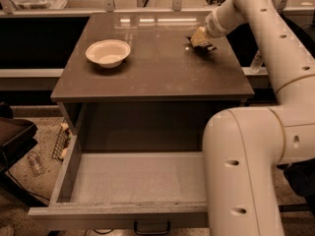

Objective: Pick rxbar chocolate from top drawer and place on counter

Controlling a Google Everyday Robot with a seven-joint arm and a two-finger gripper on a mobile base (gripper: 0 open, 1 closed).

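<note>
The gripper is low over the counter, near its back right corner. It is shut on the rxbar chocolate, a small dark bar whose lower end is at the counter surface. The top drawer is pulled wide open below the counter, and the pale grey floor that shows has nothing on it. Its dark pull handle is at the front edge. The arm's elbow hides the drawer's right part.
A white bowl stands on the counter's back left. The robot's large white arm fills the right foreground. A plastic bottle and a dark object lie on the floor at the left. A railing runs behind the counter.
</note>
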